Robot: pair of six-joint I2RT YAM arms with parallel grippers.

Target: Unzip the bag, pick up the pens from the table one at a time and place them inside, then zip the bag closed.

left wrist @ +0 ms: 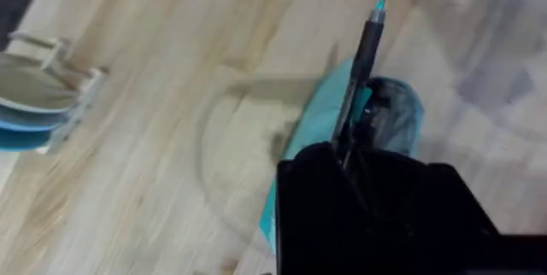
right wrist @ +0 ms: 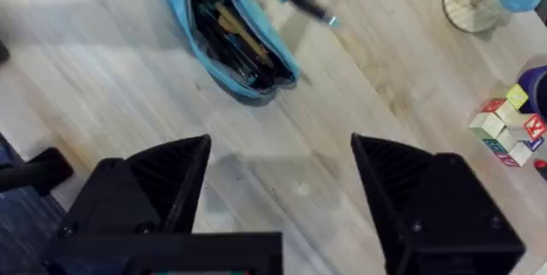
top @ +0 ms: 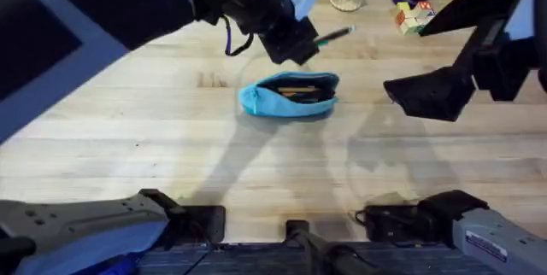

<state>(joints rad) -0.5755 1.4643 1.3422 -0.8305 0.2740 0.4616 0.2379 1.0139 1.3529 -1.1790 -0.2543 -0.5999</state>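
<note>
The left arm rises close under the overhead camera, large and dark, and its left gripper [top: 301, 43] is clenched on a pen [top: 335, 36] held in the air just above the far edge of the bag. In the left wrist view the pen [left wrist: 363, 61] sticks out from between the black fingers, its teal tip pointing away, with the bag [left wrist: 320, 125] below it.

The table [top: 128, 130] is light planked wood. The right gripper [right wrist: 282, 190] hangs to the right of the bag and well apart from it, its two black fingers spread wide with nothing between them.

The bag [top: 289, 96] lies near the middle of the table, its zipper open along the top. Inside it, the right wrist view shows the bag [right wrist: 224, 44] holding dark and tan slender things, possibly pens, though the blur makes that hard to tell.

Small coloured blocks [right wrist: 504, 125] sit far off to the right.
</note>
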